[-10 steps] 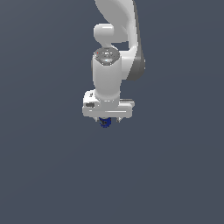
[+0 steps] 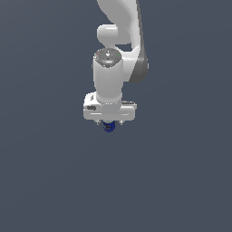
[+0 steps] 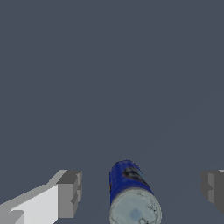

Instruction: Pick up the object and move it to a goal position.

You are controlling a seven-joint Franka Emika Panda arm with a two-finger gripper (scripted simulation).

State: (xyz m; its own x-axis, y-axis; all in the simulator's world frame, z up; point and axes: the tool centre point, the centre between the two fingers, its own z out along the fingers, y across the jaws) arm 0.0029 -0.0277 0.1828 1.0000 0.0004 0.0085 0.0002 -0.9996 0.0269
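The object (image 3: 131, 192) is a small blue can with a dark printed label and a pale round end facing the wrist camera. It sits between the two grey fingers of my gripper (image 3: 141, 189). One fingertip (image 3: 70, 192) and the other (image 3: 213, 190) stand wide apart, with a clear gap on each side of the can. In the exterior view the white hand points straight down, and only a bit of the blue object (image 2: 108, 127) shows beneath my gripper (image 2: 108, 123). The fingers are mostly hidden there by the hand.
A plain dark grey-blue surface (image 2: 181, 181) fills both views. The white arm (image 2: 118, 27) rises above the hand toward the top of the exterior view.
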